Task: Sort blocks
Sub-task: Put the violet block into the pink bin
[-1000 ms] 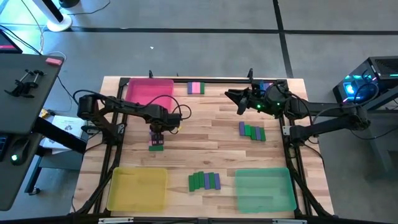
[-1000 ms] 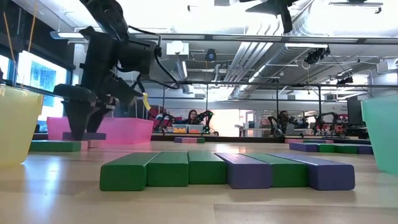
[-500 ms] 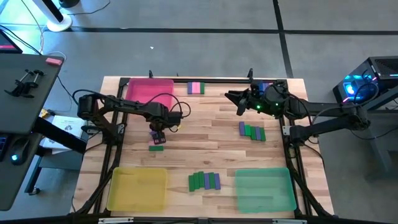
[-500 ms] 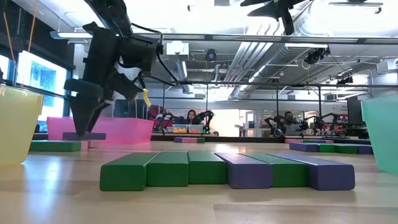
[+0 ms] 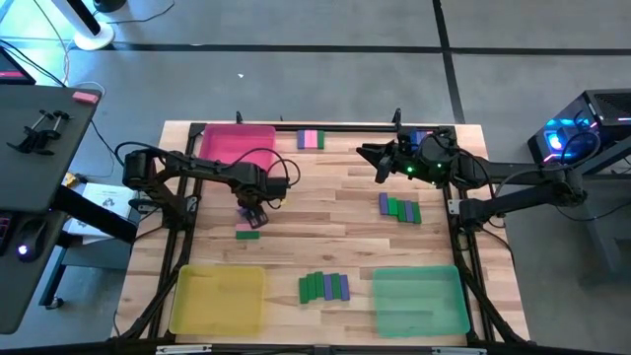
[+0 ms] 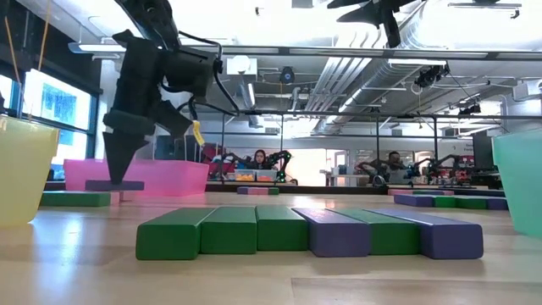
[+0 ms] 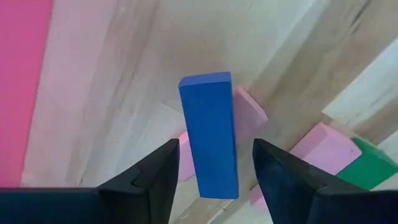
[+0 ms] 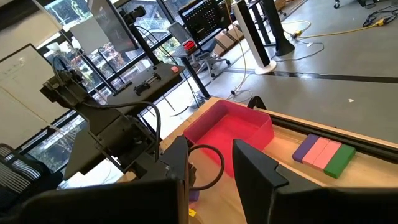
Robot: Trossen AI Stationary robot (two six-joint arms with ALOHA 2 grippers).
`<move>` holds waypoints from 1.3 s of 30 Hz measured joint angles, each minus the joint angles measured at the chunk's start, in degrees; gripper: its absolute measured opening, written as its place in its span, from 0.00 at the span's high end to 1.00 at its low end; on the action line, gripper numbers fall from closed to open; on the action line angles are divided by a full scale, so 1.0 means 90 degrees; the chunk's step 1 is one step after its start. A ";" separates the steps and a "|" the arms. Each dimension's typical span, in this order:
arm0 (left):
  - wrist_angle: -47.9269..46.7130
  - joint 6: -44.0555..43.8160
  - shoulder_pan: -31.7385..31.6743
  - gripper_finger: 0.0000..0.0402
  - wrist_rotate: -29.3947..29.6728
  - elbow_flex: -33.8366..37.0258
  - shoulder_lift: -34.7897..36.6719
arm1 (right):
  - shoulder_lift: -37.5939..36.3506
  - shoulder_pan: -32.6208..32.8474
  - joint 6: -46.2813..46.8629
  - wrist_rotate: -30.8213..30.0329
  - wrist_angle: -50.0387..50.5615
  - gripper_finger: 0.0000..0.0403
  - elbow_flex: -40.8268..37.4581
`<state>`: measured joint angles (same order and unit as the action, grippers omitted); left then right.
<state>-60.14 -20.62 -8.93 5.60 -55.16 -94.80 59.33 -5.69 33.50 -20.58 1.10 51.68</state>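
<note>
The tabletop [image 5: 325, 232] is pale wooden planking, its grain streaked light and tan, with a smooth, faintly sheeny finish. The blocks [image 6: 309, 230] look matt and solid-coloured, with smooth faces and slightly rounded edges. The blue block [image 7: 209, 134] has an even, dull surface. The pink tray [image 5: 237, 145], yellow tray [image 5: 218, 298] and green tray [image 5: 420, 300] are translucent plastic, softly glossy. The left claw [image 7: 211, 177] has matt black plastic-looking fingers [image 7: 155, 174]. The floor [image 5: 296, 79] is smooth grey.
</note>
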 joint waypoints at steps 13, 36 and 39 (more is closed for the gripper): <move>0.0084 -0.0100 -0.0015 0.40 -0.0169 0.0000 -0.0019 | 0.0000 0.0000 -0.0005 0.0000 0.0000 0.82 0.0000; 0.0448 -0.0228 -0.0384 0.64 -0.0384 0.0000 -0.0051 | 0.0000 0.0000 0.0010 0.0000 0.0051 0.82 0.0001; 0.0399 -0.0251 -0.0384 0.64 -0.0502 0.0000 -0.0051 | 0.0000 0.0000 0.0011 0.0000 0.0051 0.82 0.0001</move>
<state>-56.55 -22.87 -12.38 1.08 -55.16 -95.26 59.33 -5.69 33.59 -20.58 1.56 51.69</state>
